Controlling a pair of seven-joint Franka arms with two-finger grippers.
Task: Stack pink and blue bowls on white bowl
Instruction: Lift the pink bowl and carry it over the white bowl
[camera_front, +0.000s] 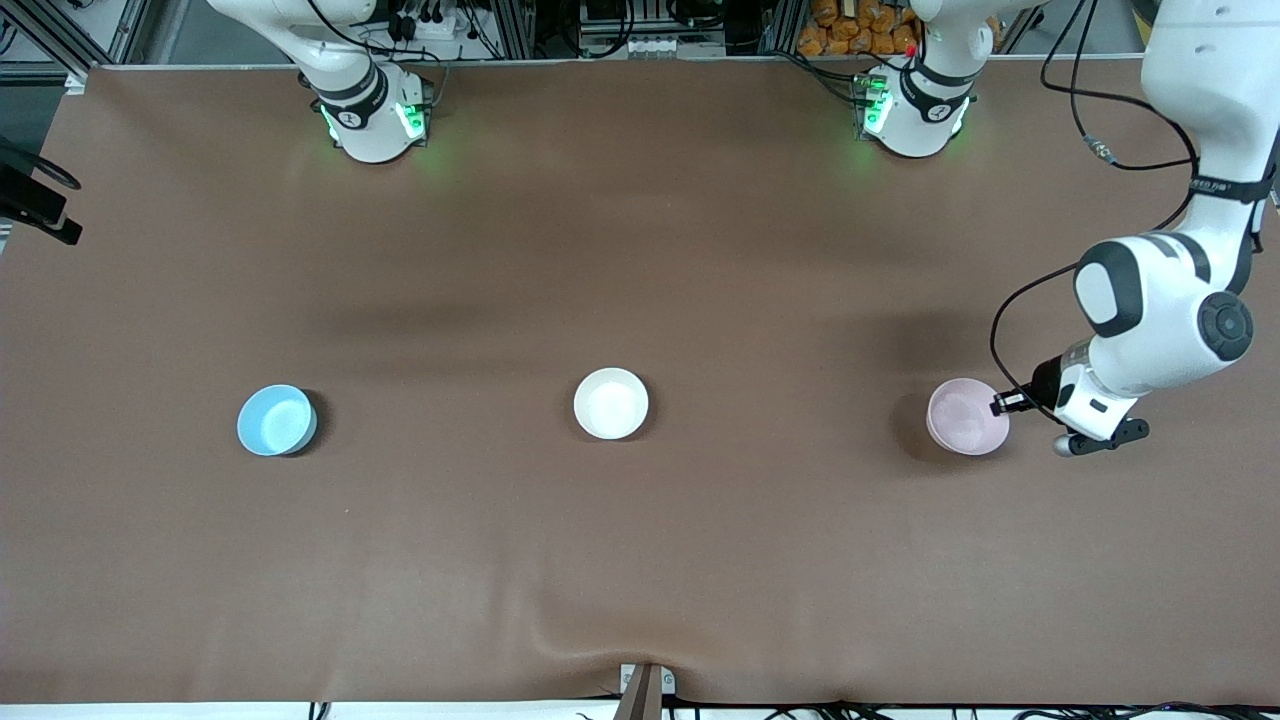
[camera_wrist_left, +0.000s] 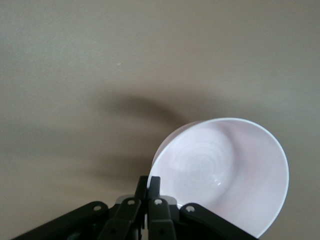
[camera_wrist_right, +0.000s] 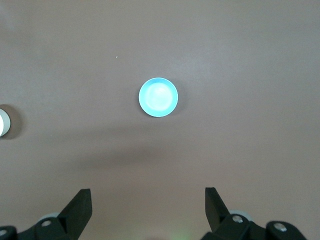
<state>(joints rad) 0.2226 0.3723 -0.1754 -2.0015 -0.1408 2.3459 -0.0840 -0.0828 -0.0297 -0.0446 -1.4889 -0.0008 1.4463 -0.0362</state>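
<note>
Left wrist view is showing the left gripper (camera_wrist_left: 148, 186) with jaws clenching the pink bowl's (camera_wrist_left: 225, 172) rim, at the front view's right. Right gripper (camera_wrist_right: 148, 205) is hanging with jaws released over the blue bowl (camera_front: 275, 420); the white bowl (camera_front: 611, 403) is sitting mid-frame on the counter (camera_front: 640, 550).

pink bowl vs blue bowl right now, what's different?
Colour: the pink bowl is pale pink, the blue bowl light sky blue. State: the left gripper is shut on the pink bowl's rim; nothing touches the blue bowl, which the open right gripper views from high above. Place: the pink bowl is toward the left arm's end of the table, the blue bowl toward the right arm's end. Both are round, alike in size and empty.
</note>
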